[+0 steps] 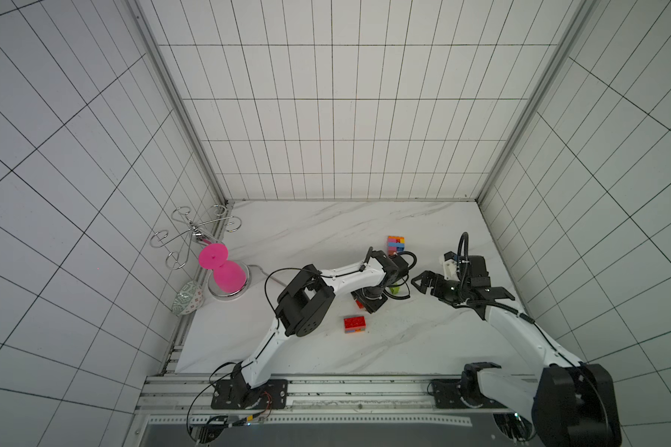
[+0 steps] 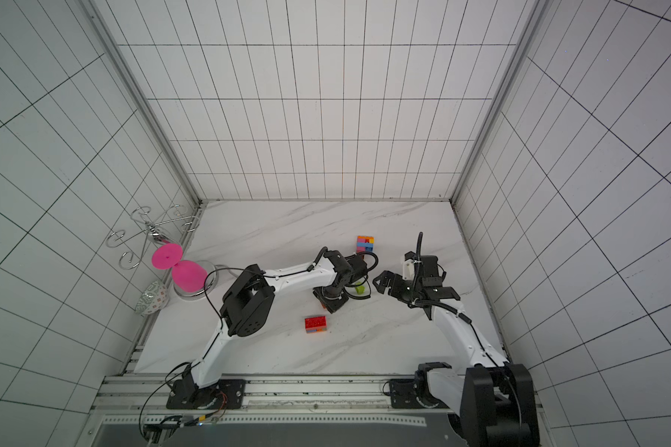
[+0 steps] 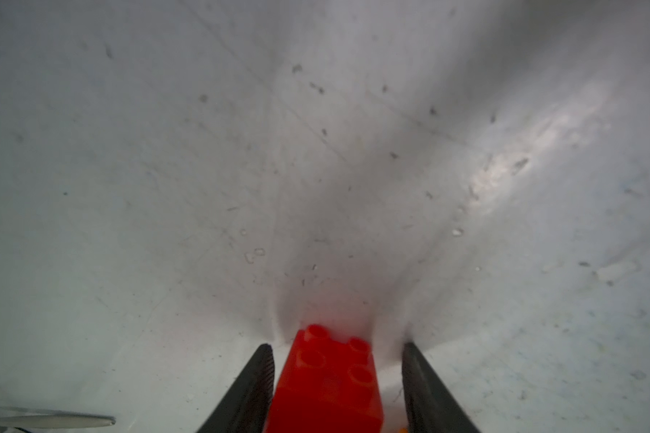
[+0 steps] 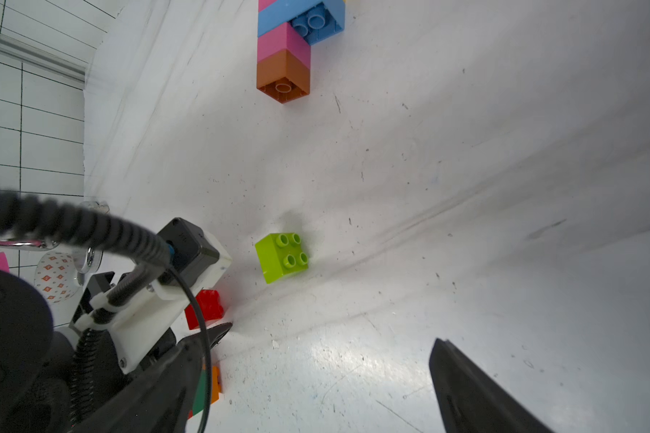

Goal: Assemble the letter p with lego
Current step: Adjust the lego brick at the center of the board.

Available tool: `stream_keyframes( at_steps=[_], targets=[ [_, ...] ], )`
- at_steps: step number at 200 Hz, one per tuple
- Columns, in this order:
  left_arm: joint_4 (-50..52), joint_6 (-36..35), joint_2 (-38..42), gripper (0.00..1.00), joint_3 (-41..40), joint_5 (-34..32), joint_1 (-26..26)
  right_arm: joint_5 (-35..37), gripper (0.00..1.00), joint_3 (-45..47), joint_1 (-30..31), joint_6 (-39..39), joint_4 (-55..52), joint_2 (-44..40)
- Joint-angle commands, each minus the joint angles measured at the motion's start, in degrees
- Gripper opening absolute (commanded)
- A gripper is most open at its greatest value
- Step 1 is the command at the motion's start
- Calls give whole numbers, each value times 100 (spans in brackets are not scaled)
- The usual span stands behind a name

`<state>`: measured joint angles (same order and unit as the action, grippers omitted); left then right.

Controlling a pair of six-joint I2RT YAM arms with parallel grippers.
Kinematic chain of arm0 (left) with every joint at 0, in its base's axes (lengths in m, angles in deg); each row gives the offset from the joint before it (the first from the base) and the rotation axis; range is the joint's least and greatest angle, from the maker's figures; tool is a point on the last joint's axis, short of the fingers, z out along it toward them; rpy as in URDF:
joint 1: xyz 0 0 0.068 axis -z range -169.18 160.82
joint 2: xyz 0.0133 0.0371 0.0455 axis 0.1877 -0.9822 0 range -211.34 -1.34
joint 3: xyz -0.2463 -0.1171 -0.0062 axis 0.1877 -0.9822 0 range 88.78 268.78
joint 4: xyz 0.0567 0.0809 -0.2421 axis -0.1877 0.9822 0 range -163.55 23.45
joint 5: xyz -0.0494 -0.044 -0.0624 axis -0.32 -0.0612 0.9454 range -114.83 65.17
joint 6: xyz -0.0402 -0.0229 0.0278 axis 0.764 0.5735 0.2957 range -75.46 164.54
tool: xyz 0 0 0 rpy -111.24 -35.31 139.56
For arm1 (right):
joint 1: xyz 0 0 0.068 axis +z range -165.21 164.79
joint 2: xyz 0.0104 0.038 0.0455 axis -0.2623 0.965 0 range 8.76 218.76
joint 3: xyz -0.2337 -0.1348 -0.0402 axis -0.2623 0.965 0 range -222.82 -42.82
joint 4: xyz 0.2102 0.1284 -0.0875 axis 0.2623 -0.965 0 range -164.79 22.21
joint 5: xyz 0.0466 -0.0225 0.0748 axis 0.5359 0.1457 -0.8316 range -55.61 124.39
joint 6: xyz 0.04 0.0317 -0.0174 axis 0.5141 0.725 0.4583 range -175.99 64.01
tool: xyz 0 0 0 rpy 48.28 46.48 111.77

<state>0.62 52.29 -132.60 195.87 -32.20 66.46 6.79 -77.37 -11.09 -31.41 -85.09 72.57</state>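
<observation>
**Inspector:** Noted: a white marbled counter [image 1: 326,240]. The left tool [image 3: 336,345] is down at its surface. The right tool [image 4: 331,337] hangs off to the side, jaws wide apart, nothing between them.

**Operator:** And the lego?

**Inspector:** Largest item: a multi-coloured column of orange, blue, pink and brown plastic bricks [image 1: 396,244], lying flat toward the far side. Next, a red-topped cluster of joined bricks [image 1: 354,324], nearer the front edge and well apart from the column. Then a lime-green square four-stud brick [image 4: 282,258], loose, between the two tools. Last, a small red four-stud brick [image 3: 327,378], studs uppermost, between the left tool's jaws.

**Operator:** Is that one clamped?

**Inspector:** No. The jaws stand apart with a gap on each side, narrower on one. In my judgement this brick is the piece in hand.

**Operator:** Recommendation?

**Inspector:** Centre the jaws so both pads meet the flat sides together. An uneven close would likely skid or twist so light a brick. Grip low, below the studs, and lift straight. Hold the right tool clear of the green brick.
</observation>
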Motion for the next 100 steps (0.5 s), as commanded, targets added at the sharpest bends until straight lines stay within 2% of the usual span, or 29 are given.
stream_keyframes(
  at_steps=[1,17,51,69,100],
  targets=[
    [124,-111,-251,63,188,72,44,-23,98,63,-48,-85,-79,-43],
    [85,-170,-229,68,330,168,27,-53,98,84,-48,-52,-106,-102],
    [-333,-209,126,73,306,586,-111,-358,98,176,-44,-101,-13,-150],
    [-786,-132,495,75,-75,882,-276,-506,100,176,-41,-154,9,-92],
    [-2045,159,1532,78,-1205,1474,-691,-380,92,97,325,-264,-34,-79]
  ],
)
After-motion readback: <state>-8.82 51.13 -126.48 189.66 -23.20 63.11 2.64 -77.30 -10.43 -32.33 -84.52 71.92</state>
